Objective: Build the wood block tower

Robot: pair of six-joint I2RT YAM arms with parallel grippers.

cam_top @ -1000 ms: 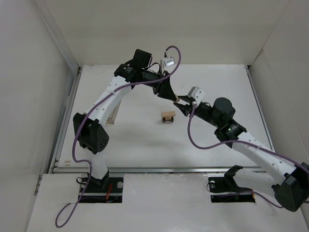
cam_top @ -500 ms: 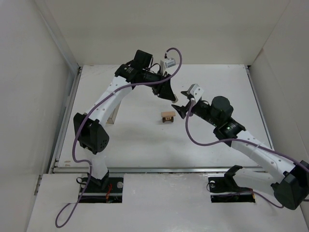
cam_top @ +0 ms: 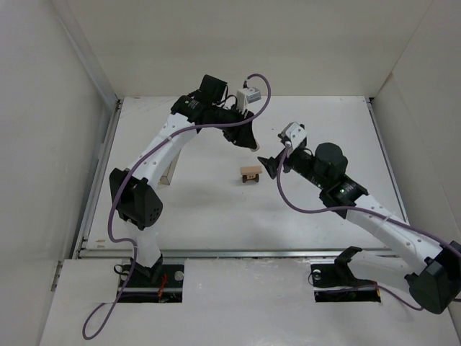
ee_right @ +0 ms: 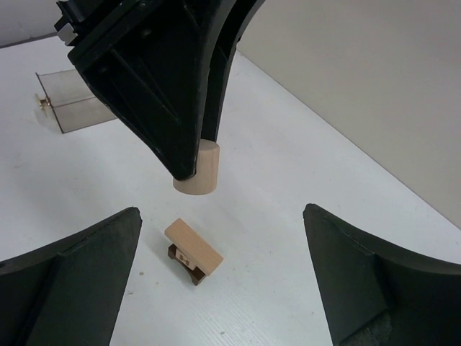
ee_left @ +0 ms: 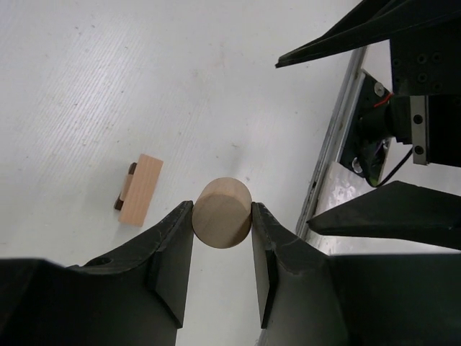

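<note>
The right pincer has pulled back from the left pincer over the last second. It now hangs just to the right of the small wood block tower, jaws spread wide with nothing between them. The left pincer stays high over the middle of the white table, clenched on a short pale wooden cylinder gripped by its round sides. The tower is a pale tan flat bar lying across a dark brown notched block, and it stands on the table below the cylinder, clear of it and of both pincers. A clear plastic box sits well apart, toward the table's left side.
</note>
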